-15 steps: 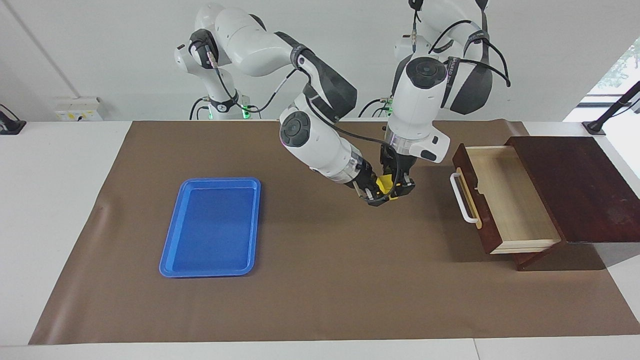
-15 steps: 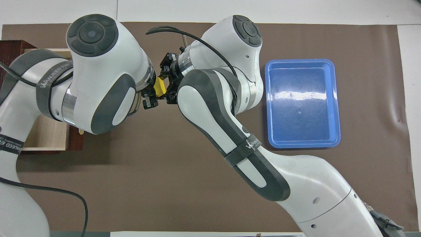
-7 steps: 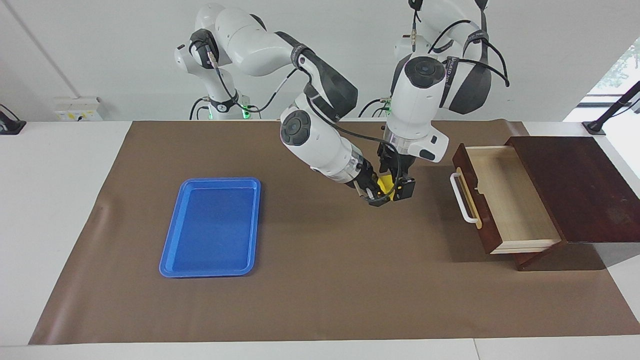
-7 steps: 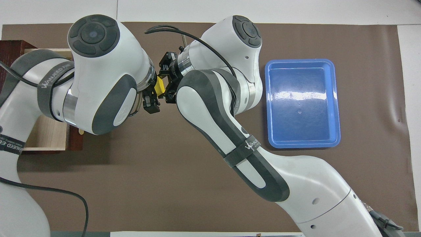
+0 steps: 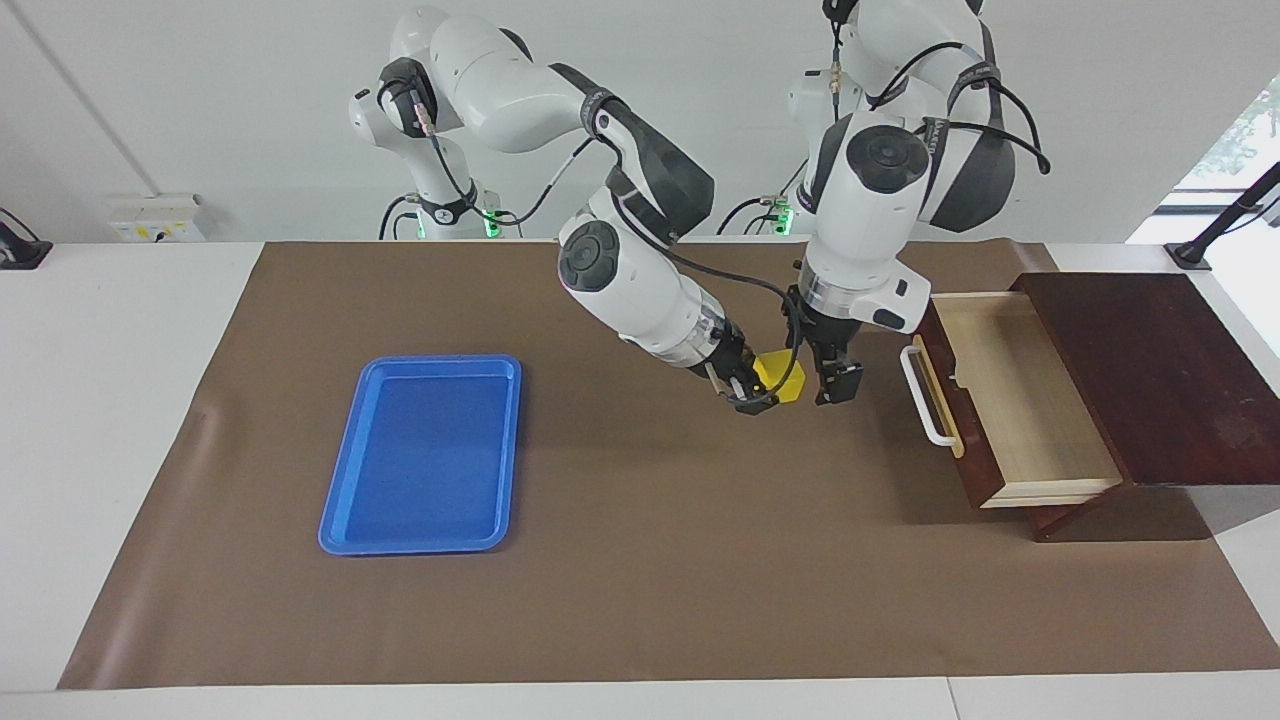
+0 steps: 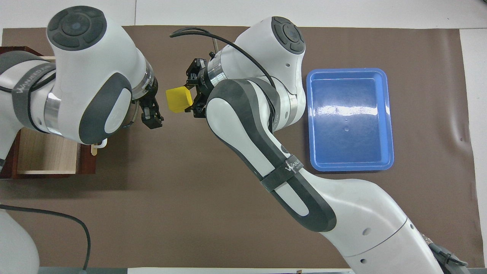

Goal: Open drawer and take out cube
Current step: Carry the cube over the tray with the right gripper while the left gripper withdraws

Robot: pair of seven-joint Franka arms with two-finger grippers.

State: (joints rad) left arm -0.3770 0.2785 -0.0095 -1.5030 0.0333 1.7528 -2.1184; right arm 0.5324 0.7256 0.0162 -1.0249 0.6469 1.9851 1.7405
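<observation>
Your right gripper [image 5: 752, 392] is clamped on the cube [image 5: 781, 378], holding it up in the air over the brown mat [image 5: 640, 560], between the blue tray [image 5: 425, 455] and the drawer [image 5: 1010, 400]. The cube sticks out of the fingers toward your left gripper [image 5: 835, 385]. That one hangs just beside the cube, apart from it, with a clear gap in the overhead view; fingers parted, nothing in them. It sits between the cube and the drawer's white handle [image 5: 922, 396].

The drawer is pulled out of the dark wooden box [image 5: 1160, 370], its pale inside bare. The tray is well apart from both grippers, toward the right arm's end.

The overhead view shows the cube [image 6: 178, 99] in full beside the right gripper [image 6: 192, 99], and the left gripper [image 6: 152, 114] tips clear of it. The left arm covers most of the drawer [image 6: 45, 152] there; only the facing view shows all of its inside.
</observation>
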